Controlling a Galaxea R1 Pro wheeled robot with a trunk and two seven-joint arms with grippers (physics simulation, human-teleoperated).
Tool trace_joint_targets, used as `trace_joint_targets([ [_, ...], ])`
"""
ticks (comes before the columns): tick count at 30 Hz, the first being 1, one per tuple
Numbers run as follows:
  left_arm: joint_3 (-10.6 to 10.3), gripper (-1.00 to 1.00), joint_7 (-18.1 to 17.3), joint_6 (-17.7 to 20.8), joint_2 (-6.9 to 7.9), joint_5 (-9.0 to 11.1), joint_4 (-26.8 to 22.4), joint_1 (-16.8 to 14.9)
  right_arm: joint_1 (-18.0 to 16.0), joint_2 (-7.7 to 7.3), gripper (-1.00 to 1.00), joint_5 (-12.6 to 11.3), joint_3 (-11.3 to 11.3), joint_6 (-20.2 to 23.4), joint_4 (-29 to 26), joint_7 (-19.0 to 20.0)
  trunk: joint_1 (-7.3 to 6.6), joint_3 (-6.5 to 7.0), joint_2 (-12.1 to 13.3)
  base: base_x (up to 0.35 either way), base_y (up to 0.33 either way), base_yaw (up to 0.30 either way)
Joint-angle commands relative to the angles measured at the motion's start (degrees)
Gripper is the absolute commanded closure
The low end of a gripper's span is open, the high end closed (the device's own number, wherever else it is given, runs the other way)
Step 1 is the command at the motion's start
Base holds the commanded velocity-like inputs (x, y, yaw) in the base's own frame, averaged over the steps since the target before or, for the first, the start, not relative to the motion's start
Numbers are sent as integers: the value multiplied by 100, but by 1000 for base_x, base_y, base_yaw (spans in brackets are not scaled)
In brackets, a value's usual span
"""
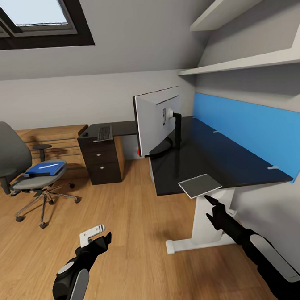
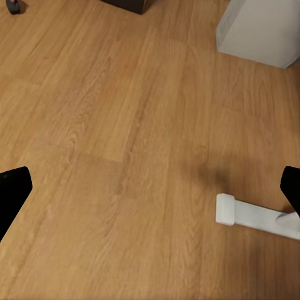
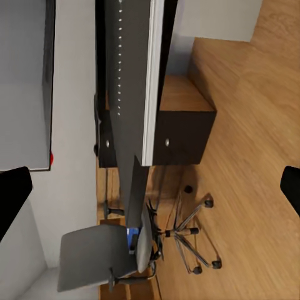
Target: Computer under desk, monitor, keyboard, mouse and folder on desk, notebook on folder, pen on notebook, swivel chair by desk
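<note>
Attic bedroom, plank floor (image 1: 128,223). Both grippers spread, empty: left gripper (image 1: 99,237), right gripper (image 1: 211,208). Likely step: grasp notebook at desk edge; right gripper lined up with it.

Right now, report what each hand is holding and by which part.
Nothing is held. The left hand and the right hand are both open and empty.
</note>
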Motion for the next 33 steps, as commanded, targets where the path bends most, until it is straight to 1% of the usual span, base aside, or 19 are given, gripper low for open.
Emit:
trace_joint_targets([
  [1, -5, -100, 53, 14, 0, 61, -7, -4, -3, -6, -100, -51, 5, 0, -7, -33, -1, -6, -3, 0, 0, 0],
  [13, -5, -100, 45, 3, 0, 61, -7, -5, -3, -11, -100, -52, -5, -4, 58, -36, -1, -6, -3, 4, 0, 0],
  [18, -5, -100, 45, -1, 0, 61, -5, -4, -3, -4, -100, -45, 1, -9, 188, -32, -1, -6, -3, 121, 0, 0],
  [33, -5, -100, 30, 2, 0, 60, 1, -5, -3, -3, -100, -43, 2, -13, 223, -32, -1, -6, -3, 67, 0, 0],
])
